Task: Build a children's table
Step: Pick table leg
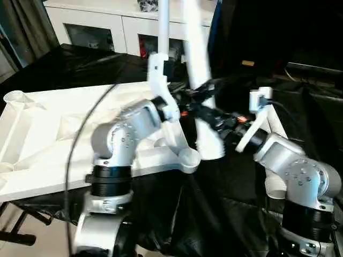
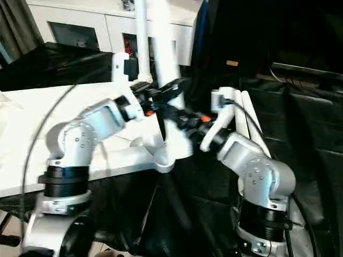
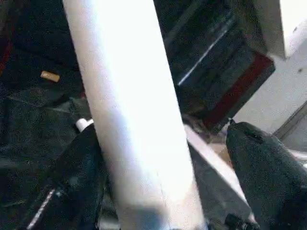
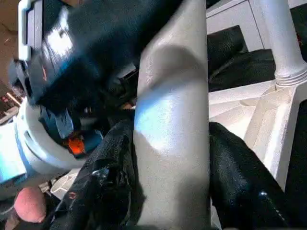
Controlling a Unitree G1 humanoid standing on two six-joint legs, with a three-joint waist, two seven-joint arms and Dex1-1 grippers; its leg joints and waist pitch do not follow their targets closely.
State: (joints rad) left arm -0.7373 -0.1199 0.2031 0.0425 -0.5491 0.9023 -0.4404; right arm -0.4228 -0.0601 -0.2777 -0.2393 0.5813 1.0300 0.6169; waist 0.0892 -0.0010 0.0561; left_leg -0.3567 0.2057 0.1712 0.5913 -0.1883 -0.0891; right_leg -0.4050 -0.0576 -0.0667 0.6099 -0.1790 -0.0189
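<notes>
Looking down over both forearms, I've got the tabletop [image 1: 48,139] lying underside up on the black-draped bench [image 1: 80,61], ribs showing, w/ its near corner socket [image 1: 188,159] toward the middle of my view. One leg [image 1: 162,27] already stands upright at the tabletop's far corner, and its base shows seated in a socket in the right wrist view [image 4: 283,43]. A second leg [image 1: 201,69] stands tilted just above the near corner socket, btwn both arms. Right pincer [image 4: 170,187] is clamped on that leg, a black finger [image 4: 240,177] pressed to each side. Left pincer [image 3: 163,182] sits around the same leg higher up, but its fingers [image 3: 266,172] are spread wide: one seems to brush the tube, the other stands clear, so no grip there. Two more legs [image 2: 244,115] lie side by side on the bench toward its right edge, behind my right arm. White cabinet [image 1: 102,27] w/ glass doors stands beyond the far edge of the bench.
</notes>
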